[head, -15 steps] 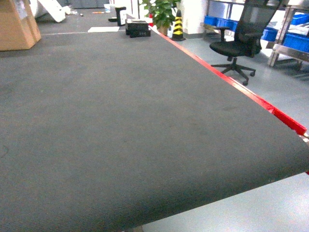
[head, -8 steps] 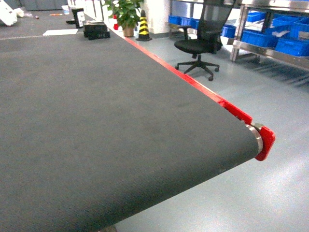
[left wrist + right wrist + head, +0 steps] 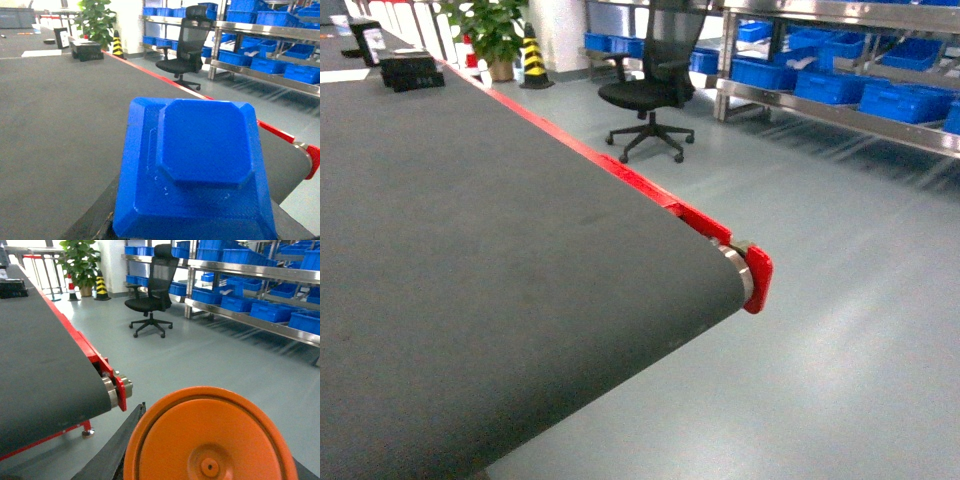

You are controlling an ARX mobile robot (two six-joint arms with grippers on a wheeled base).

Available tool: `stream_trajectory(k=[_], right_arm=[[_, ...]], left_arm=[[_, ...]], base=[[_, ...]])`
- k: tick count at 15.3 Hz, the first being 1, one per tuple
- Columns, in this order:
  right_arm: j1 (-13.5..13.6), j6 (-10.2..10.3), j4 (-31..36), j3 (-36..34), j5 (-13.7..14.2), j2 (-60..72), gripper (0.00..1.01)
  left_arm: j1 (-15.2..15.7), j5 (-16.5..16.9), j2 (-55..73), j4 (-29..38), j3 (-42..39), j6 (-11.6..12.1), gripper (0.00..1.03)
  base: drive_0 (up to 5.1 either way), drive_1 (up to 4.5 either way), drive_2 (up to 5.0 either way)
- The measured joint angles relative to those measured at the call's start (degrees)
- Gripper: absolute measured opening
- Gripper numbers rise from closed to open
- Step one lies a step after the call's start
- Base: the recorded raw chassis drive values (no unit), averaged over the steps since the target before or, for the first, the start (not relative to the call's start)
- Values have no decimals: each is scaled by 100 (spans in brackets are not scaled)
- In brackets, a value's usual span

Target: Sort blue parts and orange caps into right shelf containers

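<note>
A blue part (image 3: 200, 165) with a raised octagonal top fills the lower left wrist view. My left gripper (image 3: 192, 232) is shut on it, and only its dark fingers (image 3: 97, 222) peek out beneath. In the right wrist view a round orange cap (image 3: 210, 440) faces the camera end-on. My right gripper (image 3: 210, 472) is shut on the cap, with one dark finger (image 3: 112, 452) showing at its left. The right shelf containers (image 3: 905, 100), bright blue crates, line a steel rack; they also show as crates (image 3: 267, 64) and crates (image 3: 272, 310) in the wrist views. Neither gripper shows in the head view.
A dark conveyor belt (image 3: 470, 250) with a red side rail (image 3: 620, 180) ends at a roller (image 3: 745, 275). A black office chair (image 3: 650, 95) stands on the grey floor between belt and rack. A plant (image 3: 495, 30), a striped cone (image 3: 532, 60) and a black box (image 3: 410, 70) sit far back.
The head view has swung to the right: the belt's end roller has slid left in view, and the rack of blue crates has come further into view.
</note>
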Motion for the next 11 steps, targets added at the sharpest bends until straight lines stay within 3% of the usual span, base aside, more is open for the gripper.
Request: stream_trajectory(k=[11], right_arm=[[0, 0, 0, 0, 0, 2, 44]], left_arm=[[0, 2, 0, 0, 0, 0, 43]], base=[[-159, -159, -159]])
